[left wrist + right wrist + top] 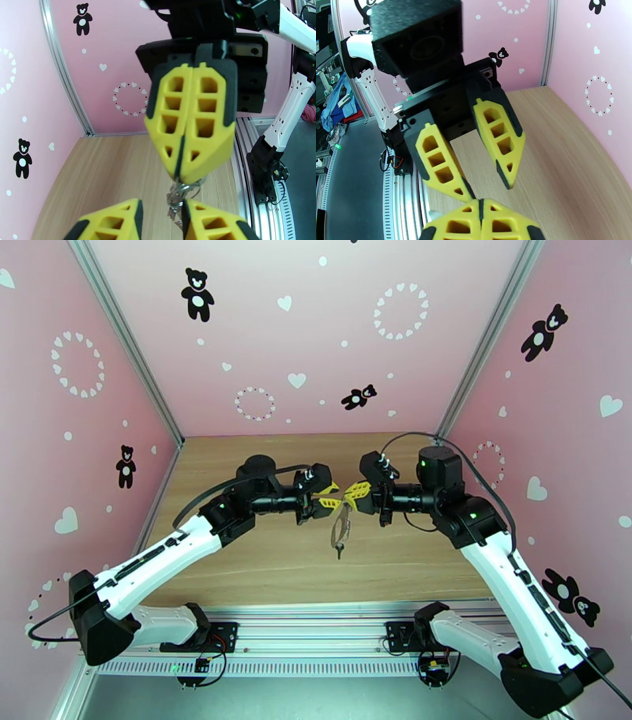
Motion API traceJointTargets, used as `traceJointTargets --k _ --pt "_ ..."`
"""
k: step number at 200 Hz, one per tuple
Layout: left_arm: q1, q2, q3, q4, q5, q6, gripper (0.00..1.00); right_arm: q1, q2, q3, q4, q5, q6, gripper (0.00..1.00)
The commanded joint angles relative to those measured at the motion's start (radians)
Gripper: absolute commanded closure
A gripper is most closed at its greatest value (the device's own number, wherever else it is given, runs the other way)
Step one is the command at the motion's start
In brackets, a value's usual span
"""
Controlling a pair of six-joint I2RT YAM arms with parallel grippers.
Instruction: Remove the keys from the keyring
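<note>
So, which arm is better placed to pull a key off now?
Left. The right gripper is shut on the keyring, holding it above the table, so it is busy. The left gripper is open, its fingers either side of the hanging keys.

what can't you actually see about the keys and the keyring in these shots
Top external: the keyring hangs as a loop with a dark key at its lower end, too small to make out in detail.
Left wrist: the keyring's top is buried in the shut right gripper; the keys are blurred and cut off by the bottom edge beside the left gripper.
Right wrist: the right gripper's own tips cover its grip.
</note>
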Motion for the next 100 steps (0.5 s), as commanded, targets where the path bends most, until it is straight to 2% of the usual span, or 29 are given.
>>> traceJointTargets --k 1,55,100 --pt "0.013 0.033 0.035 -0.004 0.066 -0.029 0.66 -0.003 -0.010 0.029 0.038 -0.028 0.006 1.00" --pt "0.013 0.056 0.057 -0.018 0.168 -0.028 0.66 -0.003 -0.001 0.021 0.039 -0.022 0.002 1.00" --pt "0.013 0.066 0.069 -0.018 0.181 -0.029 0.69 -0.003 -0.003 0.017 0.044 -0.014 0.000 1.00"
